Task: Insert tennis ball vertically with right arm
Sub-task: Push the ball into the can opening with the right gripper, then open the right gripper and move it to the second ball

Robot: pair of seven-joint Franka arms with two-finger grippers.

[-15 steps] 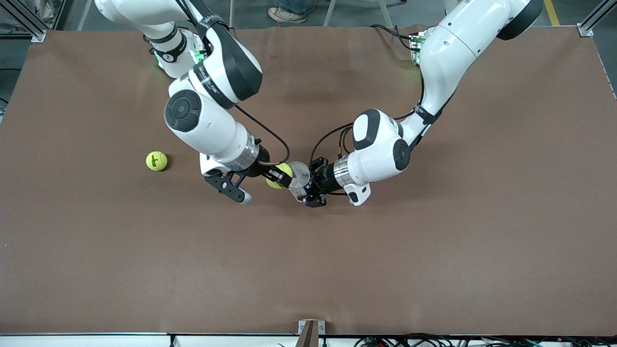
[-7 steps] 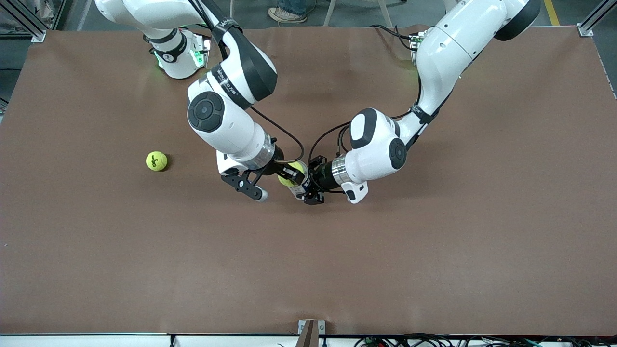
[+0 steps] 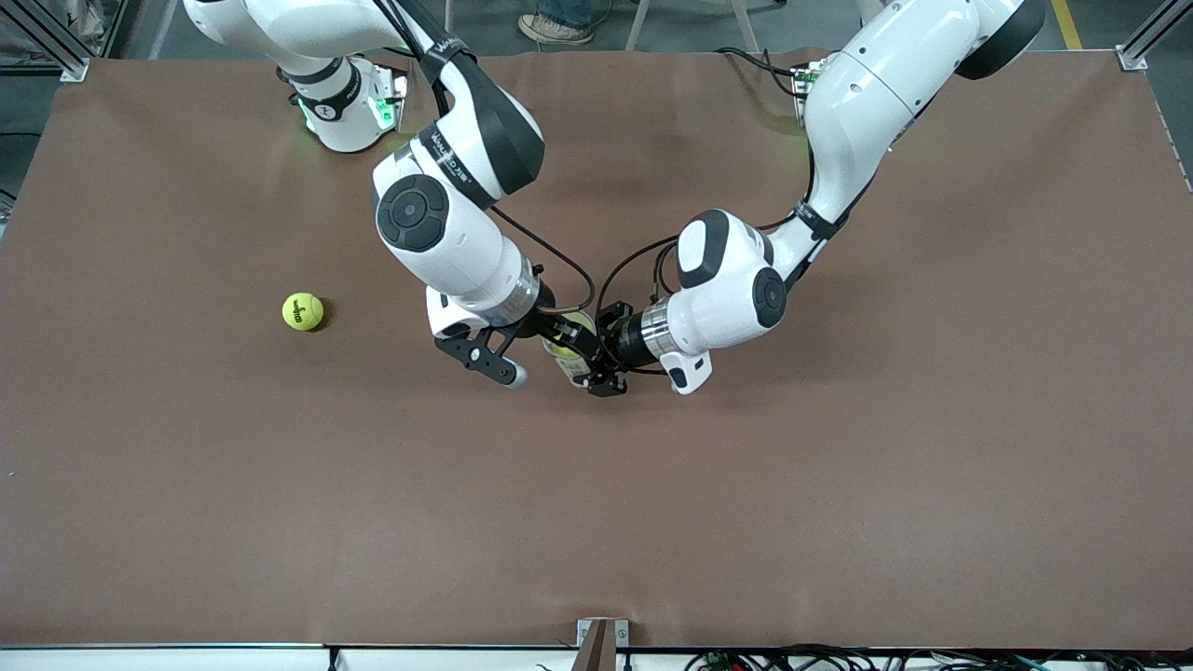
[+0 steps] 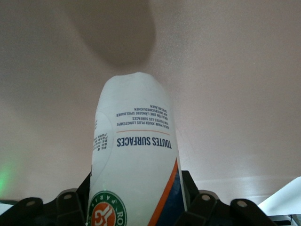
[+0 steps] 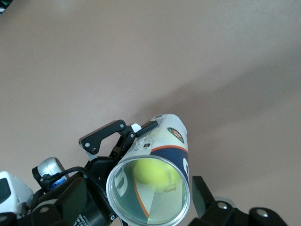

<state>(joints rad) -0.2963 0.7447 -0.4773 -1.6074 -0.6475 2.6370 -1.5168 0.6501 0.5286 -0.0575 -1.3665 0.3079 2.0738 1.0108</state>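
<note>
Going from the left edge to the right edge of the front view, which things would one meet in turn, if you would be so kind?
Loose tennis ball → right gripper → tennis ball can → left gripper.

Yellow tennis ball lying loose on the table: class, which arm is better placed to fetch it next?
Right. The right gripper is open and free, and the yellow tennis ball lies toward its end. The left gripper is shut on the clear plastic can.

The ball can (image 4: 136,160) reads "TOUTES SURFACES"; its round logo shows "RO".
</note>
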